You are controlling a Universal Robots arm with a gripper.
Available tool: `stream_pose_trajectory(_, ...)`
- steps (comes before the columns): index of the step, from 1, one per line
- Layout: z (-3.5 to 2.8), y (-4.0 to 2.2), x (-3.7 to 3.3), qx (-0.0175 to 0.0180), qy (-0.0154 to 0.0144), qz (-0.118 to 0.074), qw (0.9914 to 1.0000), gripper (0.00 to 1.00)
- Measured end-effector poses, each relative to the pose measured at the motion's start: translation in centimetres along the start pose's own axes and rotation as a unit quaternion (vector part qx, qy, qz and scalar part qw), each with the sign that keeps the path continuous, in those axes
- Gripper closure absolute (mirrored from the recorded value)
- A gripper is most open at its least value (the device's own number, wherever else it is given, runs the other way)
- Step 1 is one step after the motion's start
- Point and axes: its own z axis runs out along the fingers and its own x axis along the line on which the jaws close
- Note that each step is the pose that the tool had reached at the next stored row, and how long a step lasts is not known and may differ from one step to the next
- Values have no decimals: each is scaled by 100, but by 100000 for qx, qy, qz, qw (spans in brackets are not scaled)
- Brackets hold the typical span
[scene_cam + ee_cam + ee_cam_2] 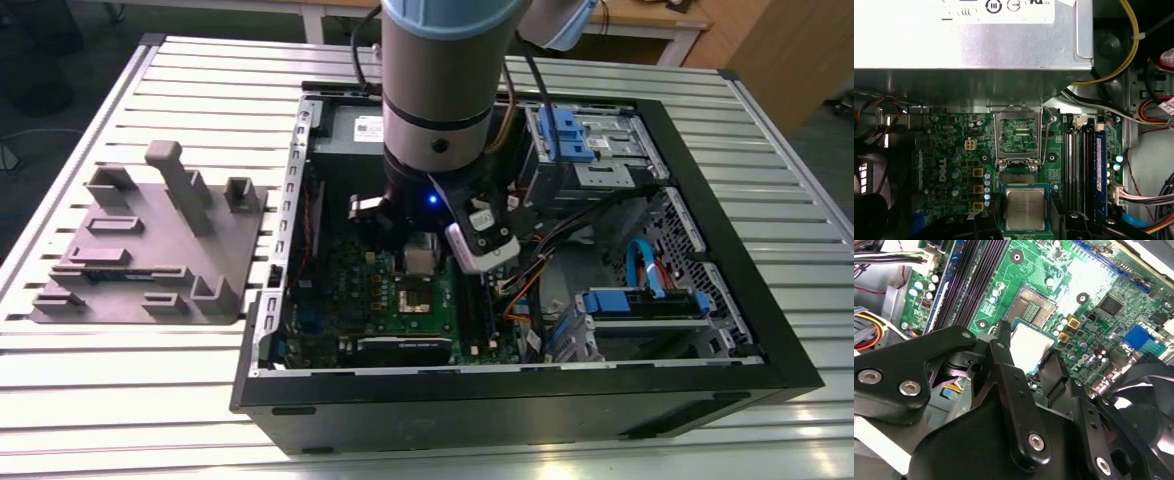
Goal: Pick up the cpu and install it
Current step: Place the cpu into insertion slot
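Note:
My gripper [424, 258] reaches down into the open computer case [747, 300], over the green motherboard [400, 300]. It is shut on the cpu [1025, 207], a small square chip with a silvery top, gripped on two opposite edges between the black fingers [1004, 347]. In the second wrist view the cpu [1030, 346] hangs just above the board beside the open socket [1036, 305]. In the first wrist view the socket's metal frame and lever [1018, 135] lie just beyond the chip.
The grey power supply [974, 45] stands close to the socket. Memory slots [1079, 165] run alongside it. Loose cables [523, 290], blue-tabbed drive bays [587, 140] and a drive cage [641, 305] crowd the case. A grey fixture block [147, 250] sits on the slatted table.

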Motion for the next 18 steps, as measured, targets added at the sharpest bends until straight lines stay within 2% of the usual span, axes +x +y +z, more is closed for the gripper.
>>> stream_pose_trajectory(11, 128, -5, 1, -15, 168, 1, 100000, 53)
stream_pose_trajectory(18, 251, -44, -2, -14, 239, -33, 100000, 53)
